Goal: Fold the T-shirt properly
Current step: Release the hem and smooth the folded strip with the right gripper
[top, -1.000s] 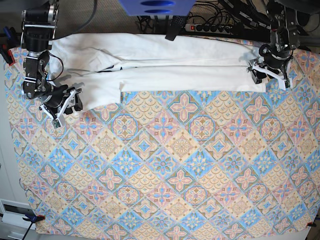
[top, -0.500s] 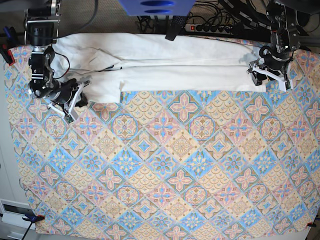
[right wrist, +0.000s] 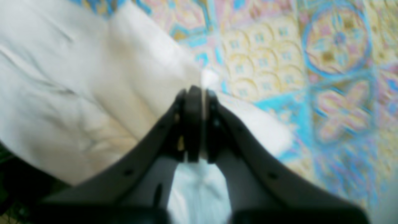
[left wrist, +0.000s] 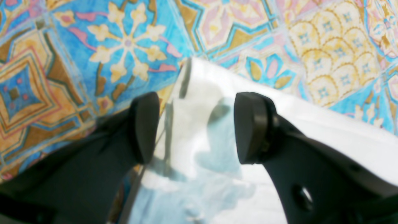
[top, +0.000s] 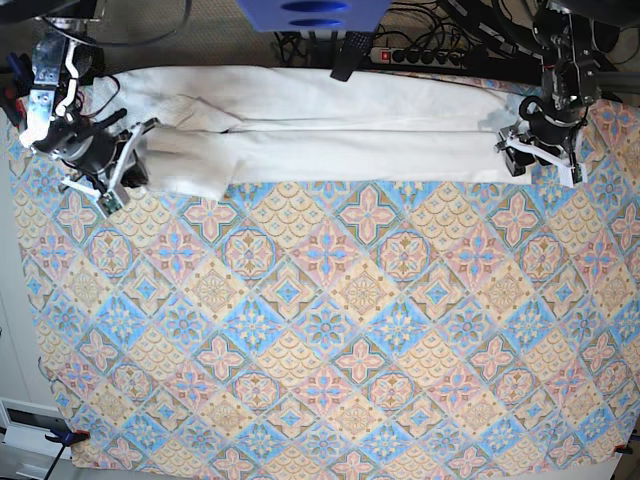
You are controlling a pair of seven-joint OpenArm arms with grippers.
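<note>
The T-shirt (top: 330, 130) lies plain white side up as a long folded strip along the table's far edge; its print is hidden. My right gripper (top: 128, 160), on the left of the base view, is shut on the shirt's left end. The right wrist view shows the jaws (right wrist: 196, 93) pinched on a white cloth edge (right wrist: 77, 77). My left gripper (top: 525, 150) is at the shirt's right end. In the left wrist view it (left wrist: 199, 127) is open, its fingers (left wrist: 144, 127) straddling a corner of the shirt (left wrist: 199, 93) that rests on the table.
A patterned tablecloth (top: 330, 330) covers the table. A power strip and cables (top: 420, 55) lie behind the far edge, next to a blue object (top: 310, 12). A clamp (top: 65, 437) holds the front left corner.
My right gripper has moved up with the shirt's left end, so that end has lifted off the table. My left gripper has stayed in place.
</note>
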